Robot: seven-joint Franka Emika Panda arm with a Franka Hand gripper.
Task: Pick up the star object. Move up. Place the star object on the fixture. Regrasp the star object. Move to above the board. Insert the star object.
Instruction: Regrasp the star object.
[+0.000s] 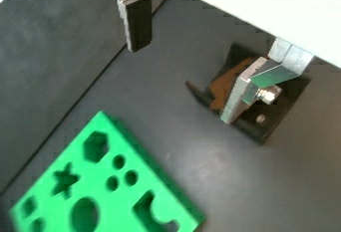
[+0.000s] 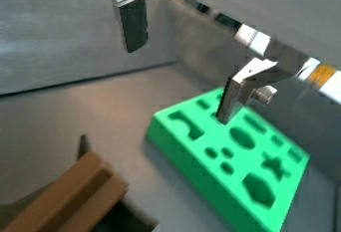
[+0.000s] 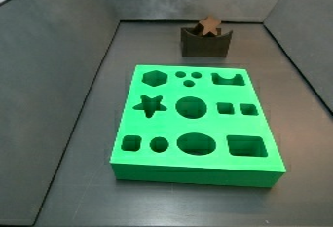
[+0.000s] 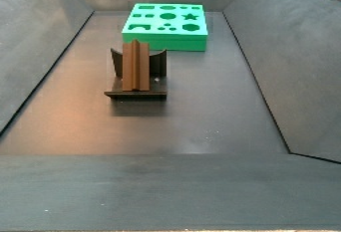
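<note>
Wrist and side views of the work floor. The gripper (image 1: 200, 52) appears only in the wrist views, as two flat silver fingers with dark pads, one finger (image 1: 135, 17) well apart from the other finger (image 1: 246, 92); the jaws stand spread wide and released, with nothing between them. In a wrist view the star object (image 1: 233, 74) shows as a brown wooden piece resting on the fixture (image 1: 253, 112), lying beyond and below the fingertips, partly hidden behind one finger and not touched by either pad. In a wrist view the same brown piece (image 2: 74, 191) sits low and off to the side of the open jaws, clear of both fingers. The board (image 2: 229, 151), a bright green slab with cut-out holes, lies flat on the floor off to one side of the jaws, apart from the fixture. In a side view the star object (image 3: 208, 24) rests in the notch atop the fixture (image 3: 205, 44), behind the board (image 3: 196, 124). In a side view the star object (image 4: 136, 67) leans at a slant in the fixture (image 4: 138, 93), the board (image 4: 168, 27) beyond it.
</note>
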